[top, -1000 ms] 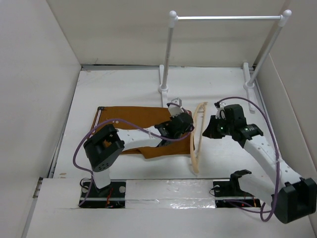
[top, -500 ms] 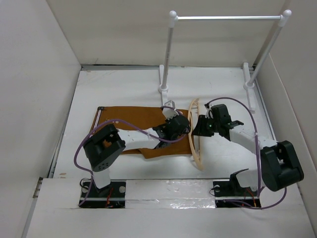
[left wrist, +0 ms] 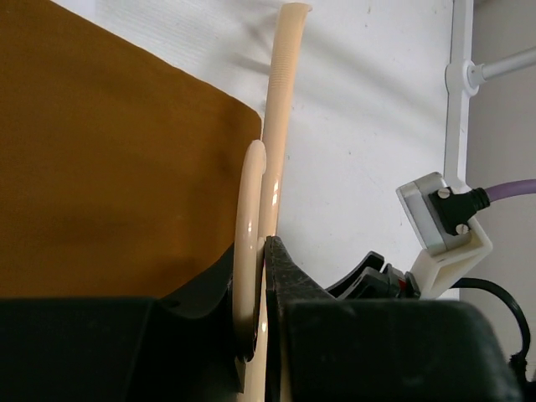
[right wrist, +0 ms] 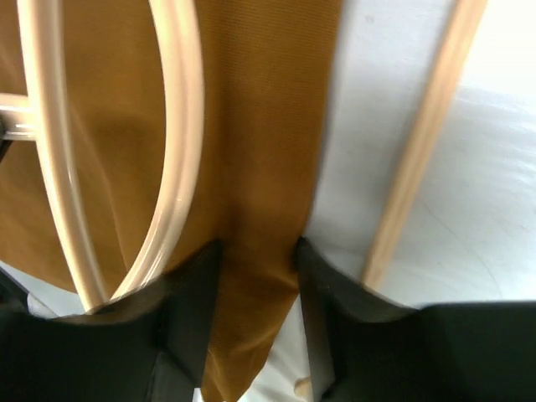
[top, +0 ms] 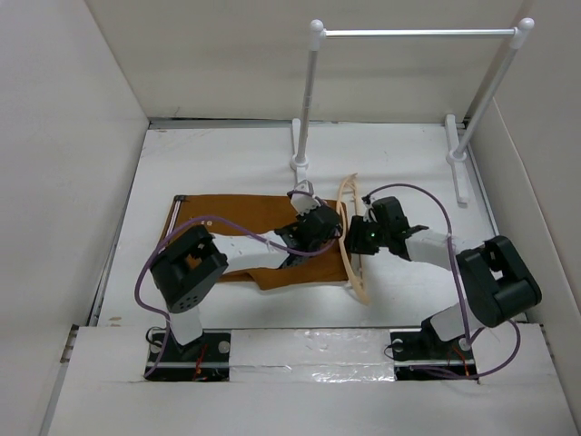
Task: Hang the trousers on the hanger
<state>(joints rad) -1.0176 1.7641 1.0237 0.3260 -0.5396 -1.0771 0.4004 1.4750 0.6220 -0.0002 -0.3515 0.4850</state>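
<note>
**Hanger gripped, trousers not yet gripped, near centre**

In the top view the trousers [top: 245,207] are spread flat on the bench [top: 209,163], left of centre. The hanger [top: 358,283] is held on edge, tilted, along their right edge. The left gripper [top: 320,227] is shown by its wrist view with jaws clamped on the hanger's curved part. The right gripper [top: 360,238] is placed just right of the hanger, jaws still closing around the edge of the trouser cloth. A rail stand [top: 418,33] is seen at upper right.
</note>
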